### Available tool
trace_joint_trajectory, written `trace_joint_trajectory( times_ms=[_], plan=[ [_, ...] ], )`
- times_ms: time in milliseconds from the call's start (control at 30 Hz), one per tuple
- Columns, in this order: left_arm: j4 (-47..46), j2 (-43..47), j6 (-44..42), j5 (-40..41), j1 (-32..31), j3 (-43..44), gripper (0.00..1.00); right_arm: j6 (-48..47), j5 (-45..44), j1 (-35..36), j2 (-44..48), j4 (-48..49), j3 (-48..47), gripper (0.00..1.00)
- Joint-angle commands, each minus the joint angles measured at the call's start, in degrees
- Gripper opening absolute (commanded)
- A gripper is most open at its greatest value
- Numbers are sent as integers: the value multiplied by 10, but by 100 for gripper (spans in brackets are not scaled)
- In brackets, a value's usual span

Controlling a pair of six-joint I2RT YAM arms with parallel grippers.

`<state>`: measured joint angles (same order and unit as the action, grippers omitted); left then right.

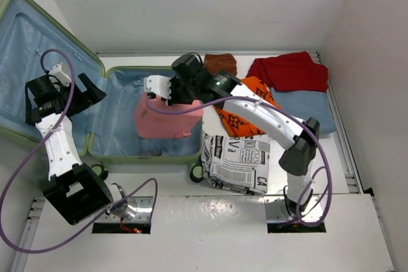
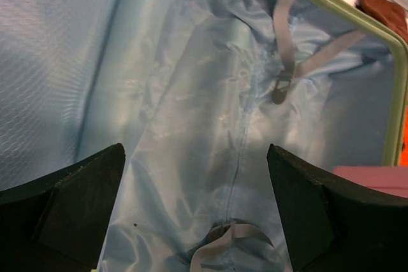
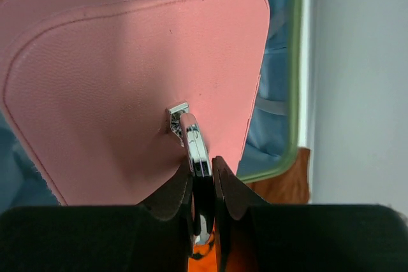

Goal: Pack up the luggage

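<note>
The pale-green luggage (image 1: 95, 103) lies open at the left, its light blue lining (image 2: 210, 125) showing. A small pink case (image 1: 167, 119) hangs over its right half. My right gripper (image 3: 203, 173) is shut on the pink case's (image 3: 127, 68) silver handle (image 3: 194, 141); from above the gripper (image 1: 167, 90) is over the case's far edge. My left gripper (image 1: 64, 97) is open and empty over the hinge area, its black fingers (image 2: 70, 195) wide apart above the lining and a grey strap (image 2: 284, 62).
Folded clothes lie right of the luggage: an orange patterned piece (image 1: 245, 109), a red one (image 1: 290, 71), a blue one (image 1: 306, 109), a brown one (image 1: 221, 63) and a black-and-white printed piece (image 1: 239, 160). White walls close in at back and right.
</note>
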<state>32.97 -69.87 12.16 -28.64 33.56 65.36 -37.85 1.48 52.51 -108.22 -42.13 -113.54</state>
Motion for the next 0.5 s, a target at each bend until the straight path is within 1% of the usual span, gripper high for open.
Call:
trace_joint_trajectory(
  times_ms=[0, 67, 133, 333, 467],
  plan=[
    [-11, -15, -11, -61, 6, -1, 100, 34, -13, 5, -14, 71, -5, 0],
    [-11, -21, -30, -82, 12, -6, 100, 42, -38, 11, -32, 66, -6, 0],
    [-11, -26, -30, -94, 12, -11, 100, 47, -59, 17, -56, 57, -11, 0],
    [-21, -46, -36, -94, 17, -16, 100, 68, -137, 57, -113, -14, -52, 0],
    [-21, -57, -36, -100, 22, -16, 100, 63, -170, 84, -127, -41, -45, 0]
  ],
)
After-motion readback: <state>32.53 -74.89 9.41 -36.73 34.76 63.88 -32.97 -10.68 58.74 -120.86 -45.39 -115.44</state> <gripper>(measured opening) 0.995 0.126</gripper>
